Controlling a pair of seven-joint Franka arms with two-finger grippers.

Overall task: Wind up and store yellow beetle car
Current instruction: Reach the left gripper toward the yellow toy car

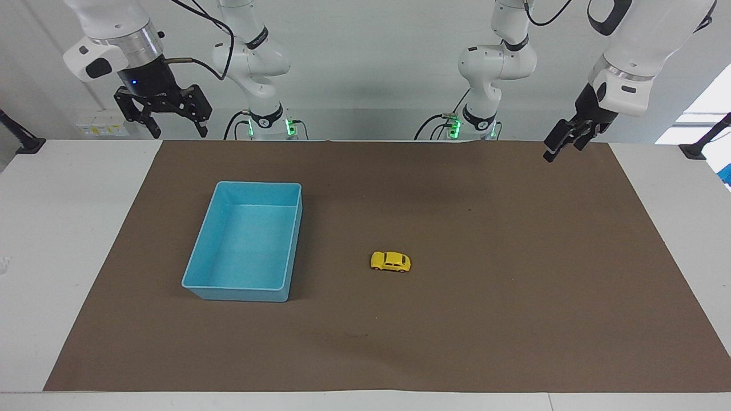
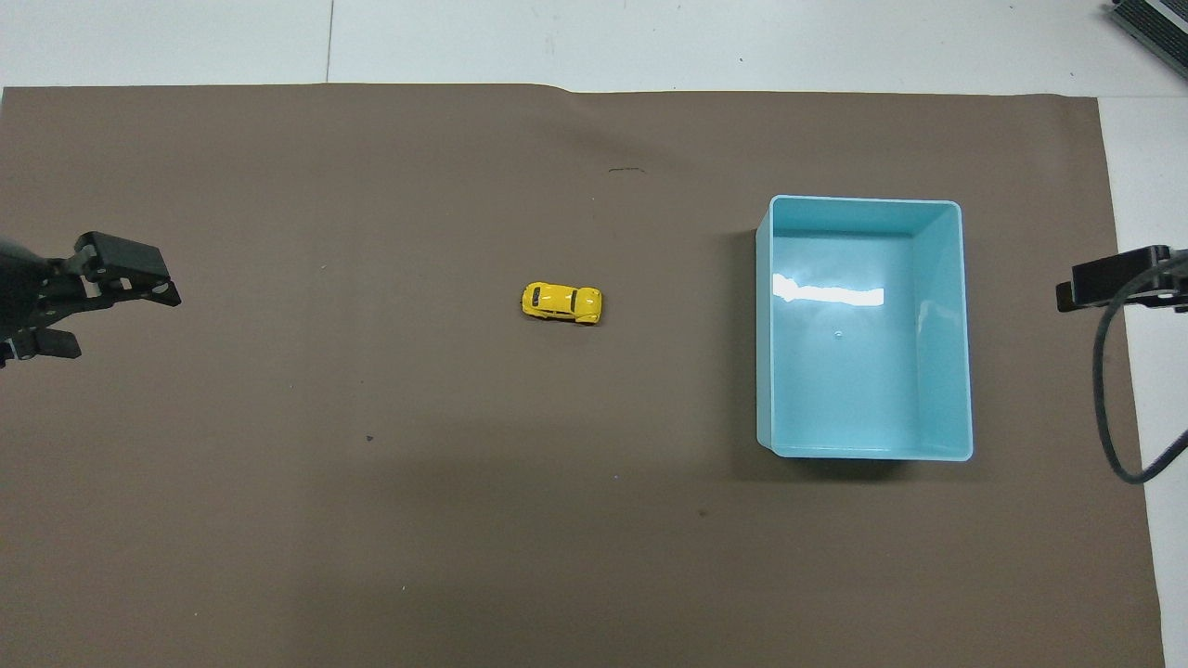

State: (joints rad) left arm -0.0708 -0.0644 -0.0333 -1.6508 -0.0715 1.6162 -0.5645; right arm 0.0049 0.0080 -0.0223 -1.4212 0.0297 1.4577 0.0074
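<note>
The yellow beetle car [image 1: 390, 261] [image 2: 561, 302] stands on its wheels on the brown mat, near the table's middle, with nothing touching it. A light blue tray [image 1: 235, 293] [image 2: 763, 325] sits beside it toward the right arm's end, with nothing inside. My left gripper [image 1: 565, 147] [image 2: 111, 320] hangs open in the air over the mat's edge at the left arm's end, well apart from the car. My right gripper [image 1: 178, 132] [image 2: 1104, 283] waits open and raised above the table's edge at the right arm's end, holding nothing.
The brown mat [image 1: 514, 319] covers most of the white table [image 1: 57, 257]. A black cable [image 2: 1114, 408] loops down beside the right gripper. Dark clamp posts [image 1: 694, 149] stand at the table's corners nearest the robots.
</note>
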